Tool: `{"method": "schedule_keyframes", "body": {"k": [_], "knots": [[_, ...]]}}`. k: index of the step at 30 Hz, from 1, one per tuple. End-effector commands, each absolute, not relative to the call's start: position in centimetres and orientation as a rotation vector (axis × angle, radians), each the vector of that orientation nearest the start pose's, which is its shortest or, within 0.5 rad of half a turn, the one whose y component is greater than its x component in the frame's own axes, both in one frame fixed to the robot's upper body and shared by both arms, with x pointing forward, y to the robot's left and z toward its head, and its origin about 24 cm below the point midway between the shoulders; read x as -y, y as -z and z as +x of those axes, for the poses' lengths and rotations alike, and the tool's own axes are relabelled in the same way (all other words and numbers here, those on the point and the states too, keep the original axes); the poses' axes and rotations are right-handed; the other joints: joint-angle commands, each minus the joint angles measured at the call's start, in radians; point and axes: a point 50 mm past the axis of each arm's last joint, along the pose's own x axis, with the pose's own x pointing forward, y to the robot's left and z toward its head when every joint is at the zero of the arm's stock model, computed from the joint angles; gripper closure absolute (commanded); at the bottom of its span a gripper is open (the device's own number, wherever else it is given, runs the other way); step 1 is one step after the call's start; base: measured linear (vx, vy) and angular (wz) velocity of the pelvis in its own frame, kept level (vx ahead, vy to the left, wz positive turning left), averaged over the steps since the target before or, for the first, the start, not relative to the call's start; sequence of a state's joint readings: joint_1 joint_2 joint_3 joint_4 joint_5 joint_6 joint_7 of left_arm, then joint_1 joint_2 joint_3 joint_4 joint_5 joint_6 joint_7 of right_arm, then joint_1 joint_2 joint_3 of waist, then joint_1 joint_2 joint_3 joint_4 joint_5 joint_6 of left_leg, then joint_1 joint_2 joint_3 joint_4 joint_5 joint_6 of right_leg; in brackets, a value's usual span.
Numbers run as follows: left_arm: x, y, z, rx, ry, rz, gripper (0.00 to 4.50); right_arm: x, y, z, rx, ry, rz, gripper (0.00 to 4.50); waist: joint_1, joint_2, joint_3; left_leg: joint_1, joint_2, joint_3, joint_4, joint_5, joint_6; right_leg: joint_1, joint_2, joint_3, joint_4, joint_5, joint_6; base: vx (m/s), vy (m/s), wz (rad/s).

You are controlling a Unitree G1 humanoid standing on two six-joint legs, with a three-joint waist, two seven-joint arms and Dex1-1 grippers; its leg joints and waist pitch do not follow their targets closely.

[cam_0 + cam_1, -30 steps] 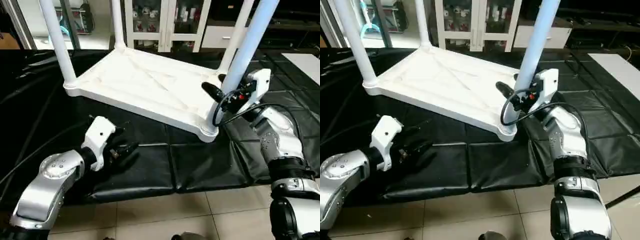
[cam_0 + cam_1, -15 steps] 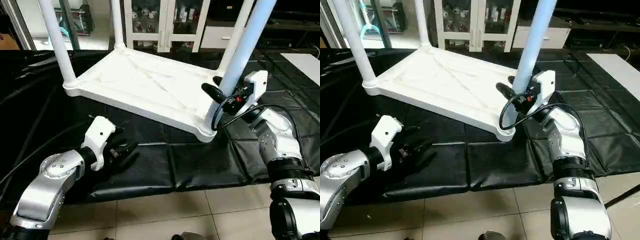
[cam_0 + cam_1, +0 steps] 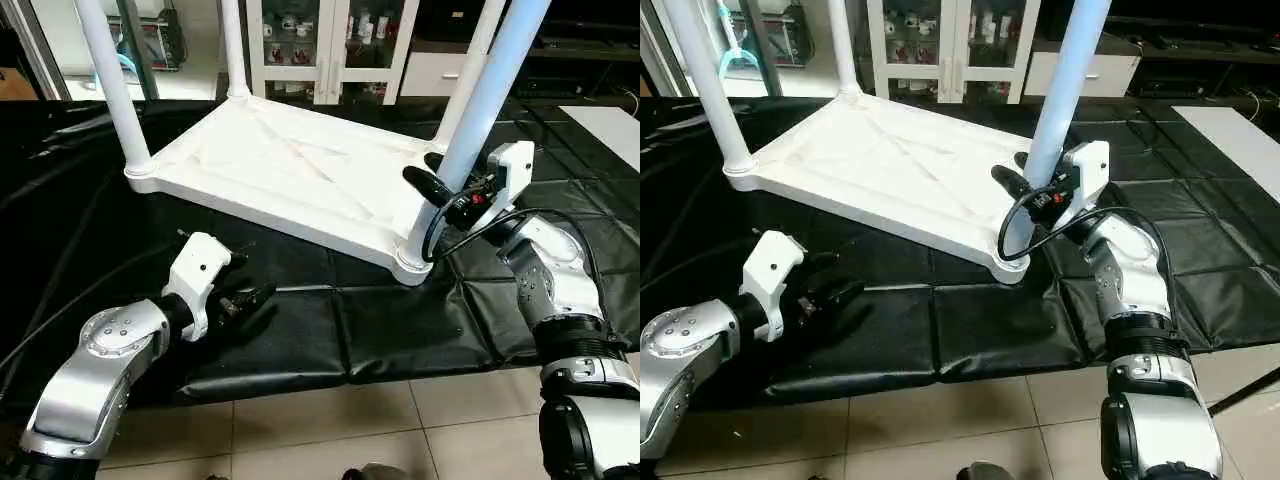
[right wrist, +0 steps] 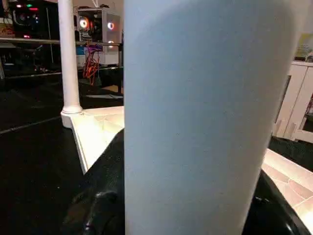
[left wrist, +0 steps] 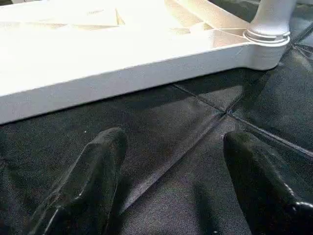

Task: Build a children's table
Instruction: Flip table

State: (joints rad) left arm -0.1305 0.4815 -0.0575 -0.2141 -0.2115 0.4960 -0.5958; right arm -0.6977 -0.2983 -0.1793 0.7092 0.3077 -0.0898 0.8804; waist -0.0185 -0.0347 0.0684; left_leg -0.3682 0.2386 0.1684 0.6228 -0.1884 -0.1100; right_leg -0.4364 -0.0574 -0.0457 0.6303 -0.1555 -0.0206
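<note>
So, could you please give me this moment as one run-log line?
right hand: shut on near-right white tapered tube leg | left hand: open, over black mat | white rectangular plastic top: upside down

Even indoor light; glare whitens the table top (image 5: 73, 29), and the near leg (image 4: 195, 117) looms blurred.

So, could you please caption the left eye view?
Right hand grips the near leg standing in the upturned tabletop.
</note>
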Motion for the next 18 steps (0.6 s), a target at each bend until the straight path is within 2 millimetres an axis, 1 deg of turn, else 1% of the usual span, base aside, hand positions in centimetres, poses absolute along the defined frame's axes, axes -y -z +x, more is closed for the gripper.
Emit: {"method": "schedule_keyframes", "body": {"k": [1, 14, 15, 16, 17, 18], "knots": [[-17.5, -9.0, 26.2, -0.245, 0.675, 0.253, 1.00, 18.7, -12.3, 35.9, 0.168, -0.731, 0.036, 2.84, 0.002, 0.006, -0.078, 0.003, -0.021, 0.016, -0.066, -0.272, 0.034, 0.053, -0.033, 0.022, -0.087, -0.356, -0.166, 0.000, 0.000, 0.00], [-17.5, -9.0, 26.2, -0.244, 0.674, 0.253, 1.00, 18.7, -12.3, 36.0, 0.166, -0.732, 0.025, 2.84, 0.002, 0.006, -0.077, 0.004, -0.021, 0.016, -0.067, -0.274, 0.034, 0.052, -0.033, 0.022, -0.087, -0.355, -0.169, 0.000, 0.000, 0.00], [-17.4, -9.4, 26.3, -0.222, 0.659, 0.256, 1.00, 17.6, -13.4, 38.2, 0.088, -0.651, -0.474, 2.84, 0.003, -0.002, -0.077, 0.000, -0.017, 0.012, -0.065, -0.257, 0.021, 0.048, -0.042, 0.017, -0.079, -0.377, -0.174, 0.000, 0.000, 0.00], [-17.4, -9.4, 26.4, -0.221, 0.658, 0.256, 1.00, 17.6, -13.5, 38.3, 0.087, -0.643, -0.485, 2.84, -0.013, -0.007, -0.072, -0.009, -0.025, 0.012, -0.066, -0.270, 0.013, 0.052, -0.032, 0.013, -0.078, -0.412, -0.171, 0.000, 0.000, 0.00], [-17.3, -9.6, 26.5, -0.210, 0.653, 0.253, 1.00, 17.6, -14.2, 39.1, 0.081, -0.584, -0.514, 2.84, -0.014, 0.004, -0.068, -0.003, -0.029, 0.010, -0.062, -0.322, 0.002, 0.049, -0.038, 0.010, -0.090, -0.510, -0.141, 0.000, 0.000, 0.00], [-17.2, -9.6, 26.5, -0.209, 0.653, 0.249, 1.00, 17.7, -14.2, 39.2, 0.077, -0.572, -0.457, 2.83, -0.015, 0.003, -0.068, 0.007, -0.030, 0.013, -0.057, -0.349, 0.001, 0.039, -0.037, 0.010, -0.100, -0.547, -0.124, 0.000, 0.000, 0.00]]}}
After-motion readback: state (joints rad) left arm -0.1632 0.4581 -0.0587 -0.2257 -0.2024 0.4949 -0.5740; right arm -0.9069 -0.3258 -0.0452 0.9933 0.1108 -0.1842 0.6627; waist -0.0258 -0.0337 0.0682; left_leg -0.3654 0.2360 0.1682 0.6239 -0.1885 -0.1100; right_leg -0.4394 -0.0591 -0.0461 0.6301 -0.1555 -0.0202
